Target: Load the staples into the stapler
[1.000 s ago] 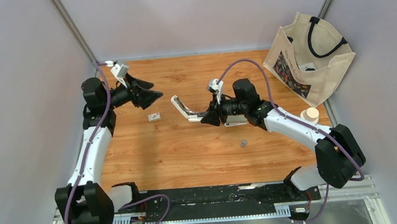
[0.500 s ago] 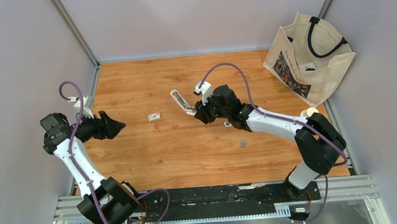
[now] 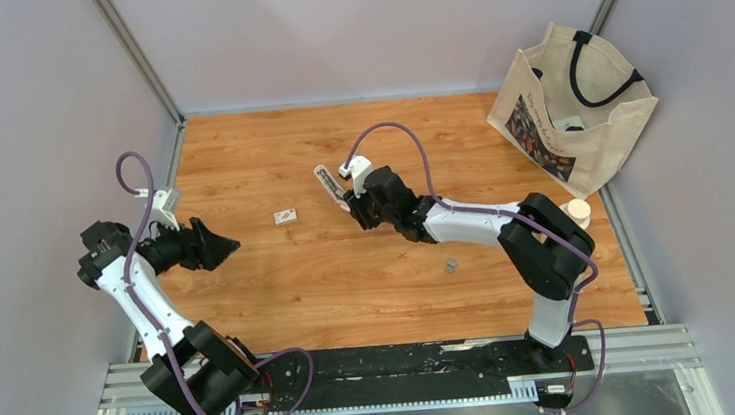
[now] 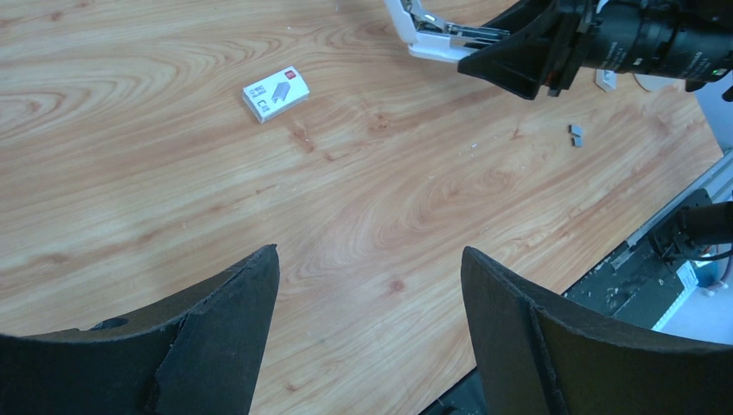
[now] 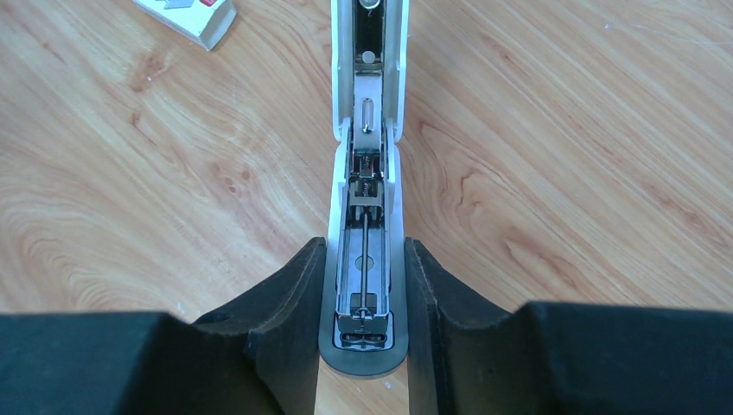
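R pincer (image 5: 365, 251) is clamping the opened stapler (image 5: 369, 104), carrying it slightly left; L pincer (image 4: 367, 277), wide and empty, is backing off; staples (image 3: 450, 265) still lying unloaded on bench (image 3: 331, 291).

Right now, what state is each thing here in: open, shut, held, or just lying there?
stapler: swung open, magazine exposed, held by the right gripper.
right gripper: shut on the stapler.
left gripper: open, holding nothing.
staples: lying loose on the table, untouched.
small white box: lying flat on the table, closed.
tote bag: upright, mouth open.
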Action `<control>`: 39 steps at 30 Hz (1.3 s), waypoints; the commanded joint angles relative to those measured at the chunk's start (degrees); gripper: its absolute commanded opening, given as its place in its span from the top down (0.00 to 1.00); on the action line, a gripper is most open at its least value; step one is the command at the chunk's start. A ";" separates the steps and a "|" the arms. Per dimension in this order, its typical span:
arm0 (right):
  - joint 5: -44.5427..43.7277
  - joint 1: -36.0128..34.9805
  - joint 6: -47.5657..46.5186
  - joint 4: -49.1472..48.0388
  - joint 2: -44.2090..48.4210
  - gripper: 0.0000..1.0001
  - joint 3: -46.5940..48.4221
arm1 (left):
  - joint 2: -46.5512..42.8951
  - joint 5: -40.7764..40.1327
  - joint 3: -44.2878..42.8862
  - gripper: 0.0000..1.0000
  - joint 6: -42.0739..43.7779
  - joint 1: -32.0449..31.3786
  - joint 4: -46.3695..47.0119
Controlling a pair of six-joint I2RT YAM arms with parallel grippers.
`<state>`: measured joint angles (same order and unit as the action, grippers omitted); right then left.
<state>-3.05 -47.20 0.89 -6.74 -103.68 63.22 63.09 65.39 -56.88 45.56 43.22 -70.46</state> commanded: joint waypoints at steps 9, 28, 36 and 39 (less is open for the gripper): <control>-7.41 -2.72 0.96 -1.61 -5.39 1.00 5.77 | -2.36 2.73 0.81 0.15 2.87 0.55 0.76; -6.53 -3.07 3.15 1.38 -8.21 1.00 7.09 | -2.80 2.56 0.90 0.14 3.22 0.55 0.67; -10.57 -5.36 6.06 5.86 -9.79 0.94 9.46 | -2.97 2.64 0.98 0.13 3.31 0.55 0.76; -10.49 -5.80 6.93 6.57 -10.14 0.94 9.73 | -3.15 2.55 1.07 0.13 3.48 0.64 0.76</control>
<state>-12.19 -51.88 5.32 -1.87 -112.84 70.85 61.25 65.93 -55.96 46.70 43.22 -70.43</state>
